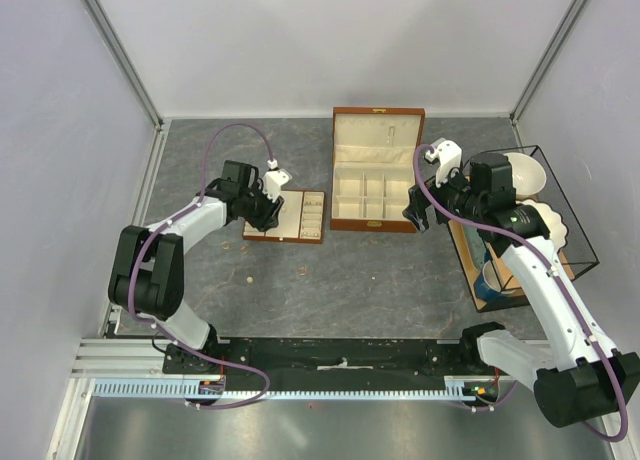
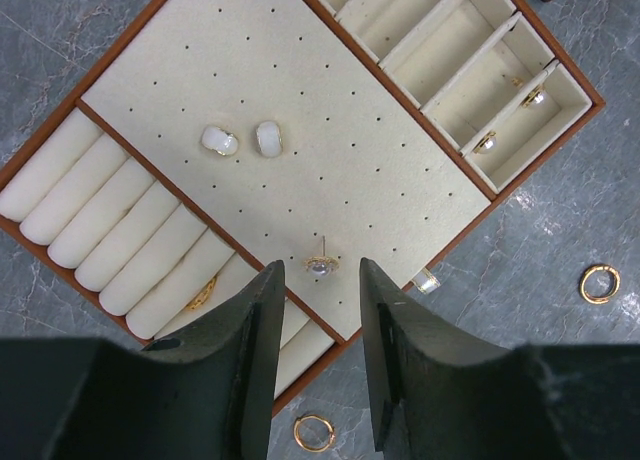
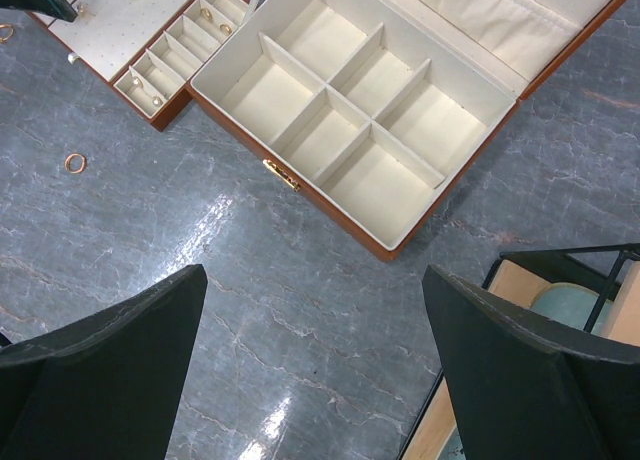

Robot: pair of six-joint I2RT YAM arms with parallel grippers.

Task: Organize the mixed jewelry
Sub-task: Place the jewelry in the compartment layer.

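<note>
- Gold-rimmed stud lies on the tray's perforated panel, between the fingers of the left hand. That hand is about half open and grips nothing. Closing off-centre could flick the stud across the panel or off the tray.
- Pressing down too far could jam the fingers into the panel and shove the tray, which sits left of the desk's middle. That could jolt the pieces out of its slots.
- Two loose rings lie on the desk just beside the tray. A careless sweep of the arm could scatter them, and they look thin enough to slip from a pinch.
- Right hand hangs wide open and empty over bare desk in front of the box, well apart from any jewelry. The only risk I see there is a swing that clips the box.
</note>
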